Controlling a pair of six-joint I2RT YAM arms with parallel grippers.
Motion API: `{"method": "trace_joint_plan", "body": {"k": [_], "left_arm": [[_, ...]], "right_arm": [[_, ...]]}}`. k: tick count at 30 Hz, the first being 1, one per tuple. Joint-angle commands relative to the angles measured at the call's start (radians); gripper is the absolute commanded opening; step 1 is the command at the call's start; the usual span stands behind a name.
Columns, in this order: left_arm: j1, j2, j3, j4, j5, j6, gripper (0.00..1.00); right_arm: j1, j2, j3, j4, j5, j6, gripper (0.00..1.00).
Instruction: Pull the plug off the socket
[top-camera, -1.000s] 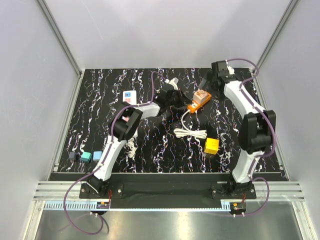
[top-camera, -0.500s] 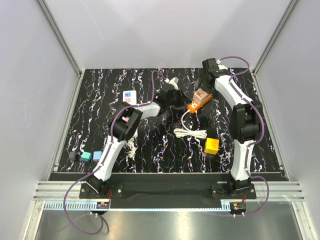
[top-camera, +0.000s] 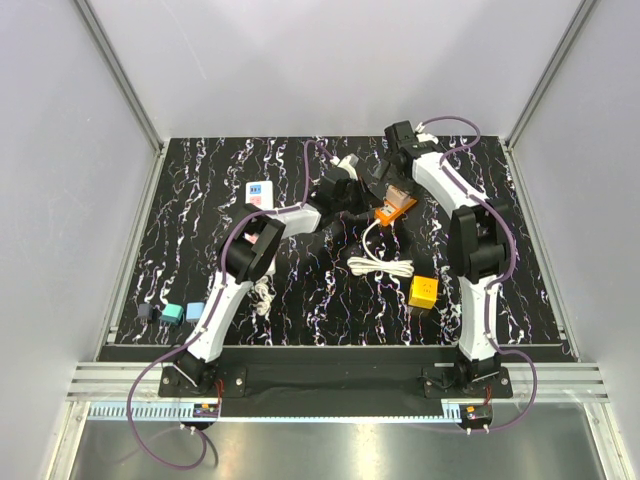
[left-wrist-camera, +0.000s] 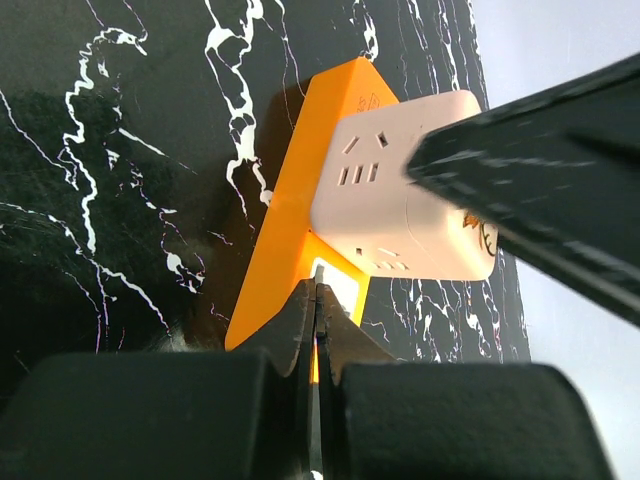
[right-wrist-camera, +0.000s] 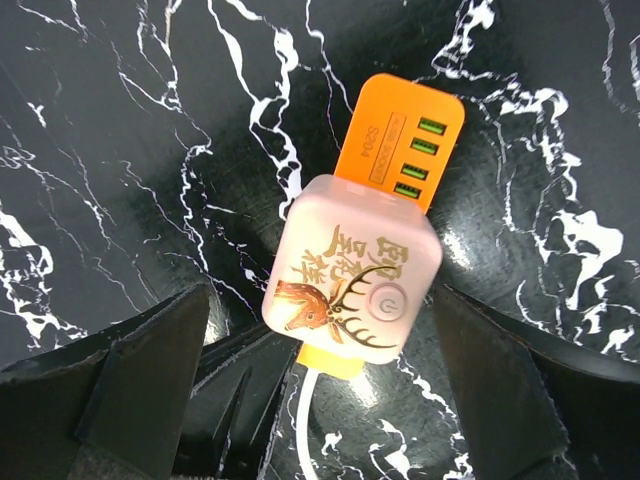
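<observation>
Black stone with white veins forms the worktop (top-camera: 200, 260), enclosed by pale grey walls. Right of centre in the upper part of the top view, the socket (right-wrist-camera: 408, 120), an orange block with four green ports (right-wrist-camera: 418, 158), is laid flat. The plug (right-wrist-camera: 355, 265), a pale pink cube printed with a deer, is seated on it, with slot holes seen in its side. The right fingers (right-wrist-camera: 150, 380) are spread wide and set either side of the cube, with a gap visible on each side in the right wrist view. The left fingers (left-wrist-camera: 295, 325) are pressed together, their tips at the socket's near edge beside a bright white patch; whether anything is pinched there cannot be told. A white cable (top-camera: 380, 265) is led from the socket's lower end to a coil just below it, near a yellow block (top-camera: 423, 291). A white strip (top-camera: 260, 192) with coloured squares is seen well apart at upper left, and teal blocks (top-camera: 172, 313) at lower left.
</observation>
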Motion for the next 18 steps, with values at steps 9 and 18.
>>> {"method": "trace_joint_plan", "body": {"k": [9,18], "left_arm": [[-0.006,-0.002,-0.008,-0.011,0.048,0.008,0.00],[-0.021,0.026,0.037,-0.074,0.021,0.016,0.00]], "right_arm": [[0.011,0.018,-0.001,-0.016,0.077,0.091,0.94],[0.011,0.022,-0.001,-0.023,0.086,0.169,0.88]]}}
